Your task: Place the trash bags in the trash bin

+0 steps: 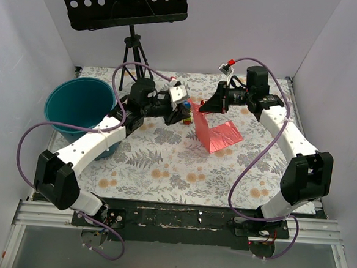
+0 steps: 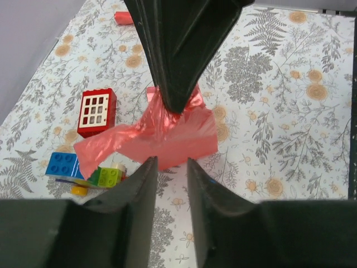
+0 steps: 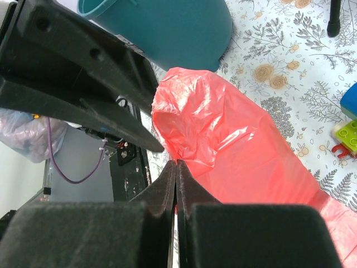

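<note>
**Thin translucent pink-red plastic film bag** (image 2: 167,134) — gathered top pinched in the right fingers (image 3: 173,176), which are clamped tight on it, probably to raise it off the floral-cloth bench (image 1: 164,163); the lower end lies on the cloth.
**Left fingers** (image 2: 156,170) — narrowly parted, empty, just short of the film, seemingly placed for a second hold.
**Large round teal plastic bin** (image 1: 76,105) — far left, well apart from the bag.
**Not determinable:** the bag's mouth. Small coloured toy bricks (image 2: 106,176) lie near the film.

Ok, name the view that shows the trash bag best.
Top external: the whole trash bag shows, one end held by the right gripper. Left wrist shows it crumpled, partly behind that gripper; right wrist only a cropped close-up.
</note>
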